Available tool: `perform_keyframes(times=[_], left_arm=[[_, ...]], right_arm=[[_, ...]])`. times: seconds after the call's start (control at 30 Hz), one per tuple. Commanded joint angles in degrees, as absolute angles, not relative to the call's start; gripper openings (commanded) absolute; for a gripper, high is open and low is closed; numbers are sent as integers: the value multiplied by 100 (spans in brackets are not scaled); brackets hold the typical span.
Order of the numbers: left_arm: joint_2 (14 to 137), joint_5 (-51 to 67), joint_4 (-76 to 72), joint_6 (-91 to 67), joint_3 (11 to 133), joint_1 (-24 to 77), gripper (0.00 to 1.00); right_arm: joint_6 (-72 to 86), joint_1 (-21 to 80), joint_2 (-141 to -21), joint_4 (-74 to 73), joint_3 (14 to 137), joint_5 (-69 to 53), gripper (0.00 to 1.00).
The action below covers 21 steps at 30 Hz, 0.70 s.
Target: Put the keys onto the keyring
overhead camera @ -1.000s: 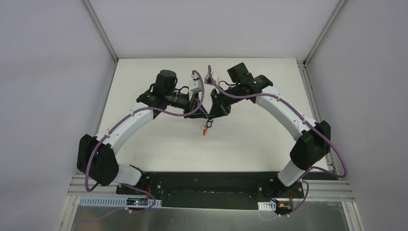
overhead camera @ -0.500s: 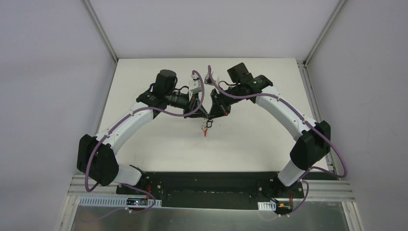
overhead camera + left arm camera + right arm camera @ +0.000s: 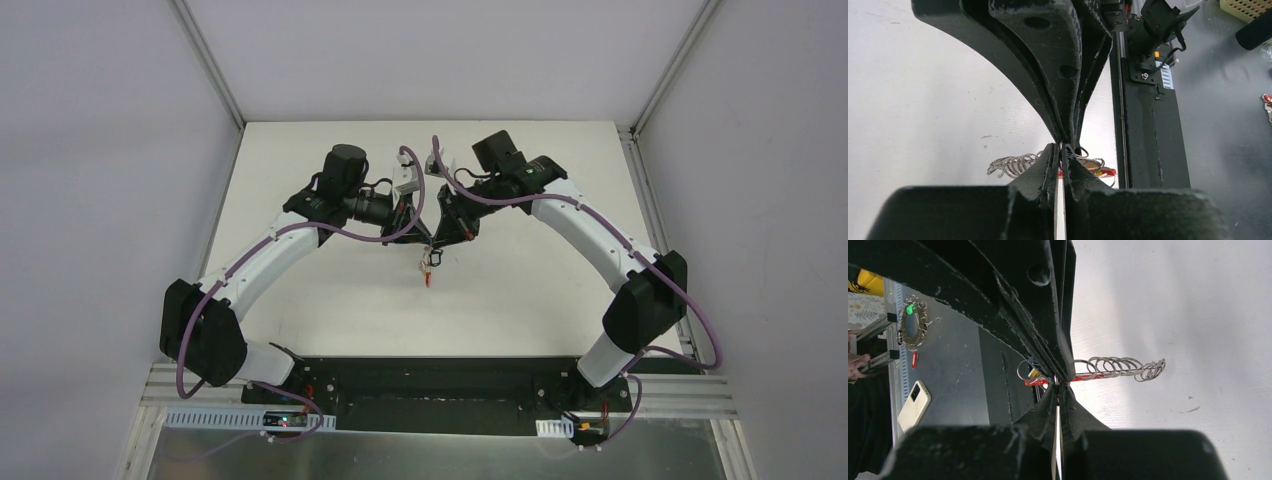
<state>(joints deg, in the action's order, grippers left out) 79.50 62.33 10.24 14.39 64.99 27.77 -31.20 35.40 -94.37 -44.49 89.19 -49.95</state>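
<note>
Meeting tip to tip over the middle of the white table (image 3: 300,290), the left gripper (image 3: 1060,149) and the right gripper (image 3: 1057,389) point straight at each other. The keyring (image 3: 428,266) hangs just below that meeting point, on the side toward the arm bases. The left jaws are drawn together to a hairline slit, and the right jaws are pressed fully together. A thin bit of silver wire runs into the spot where all four tips converge, but the black fingers cover the contact, so I cannot tell which pair pinches it. Nor can I tell whether a key sits between any of the tips. In the left wrist view the row of silver wire loops (image 3: 1010,165) fans out to the left of the tips. The red band (image 3: 1100,173) and the orange-tan tag (image 3: 1090,163) peek out on the right, partly behind the fingers. In the right wrist view the same loops stretch rightward over the table, and the middle of the band is hidden by the jaws. The lowest part of the bunch hangs clear of the table. Past the table's near edge, on a grey metal surface (image 3: 953,355), lie a pale phone (image 3: 914,405) and a second ring bunch (image 3: 912,326) with a green piece. Both are too small to read in detail.
</note>
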Motion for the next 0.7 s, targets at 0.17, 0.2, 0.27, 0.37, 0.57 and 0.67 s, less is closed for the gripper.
perform_keyframes(times=[0.17,0.2,0.27,0.37,0.57,0.67], left_arm=[[7708,6396,866,1241,6645,2755,0],[7679,6403,635,1022,6581,2713,0],[7602,6460,-66,409,6380,2610,0],[7573,6554,-1327,-721,6072,2472,0],[7585,6662,-2699,-1854,5736,2403,0],[7600,6664,-2951,-2065,5683,2392,0]], right_arm=[[-3246,3557,-9271,-4307,8894,-5150,0],[-3239,3549,-9237,-4267,8868,-5150,0],[-3207,3515,-9144,-4188,8802,-5186,5],[-3128,3441,-9059,-4101,8735,-5337,12],[-3079,3307,-8934,-3979,8609,-5540,21],[-3051,3291,-8912,-3908,8532,-5576,20]])
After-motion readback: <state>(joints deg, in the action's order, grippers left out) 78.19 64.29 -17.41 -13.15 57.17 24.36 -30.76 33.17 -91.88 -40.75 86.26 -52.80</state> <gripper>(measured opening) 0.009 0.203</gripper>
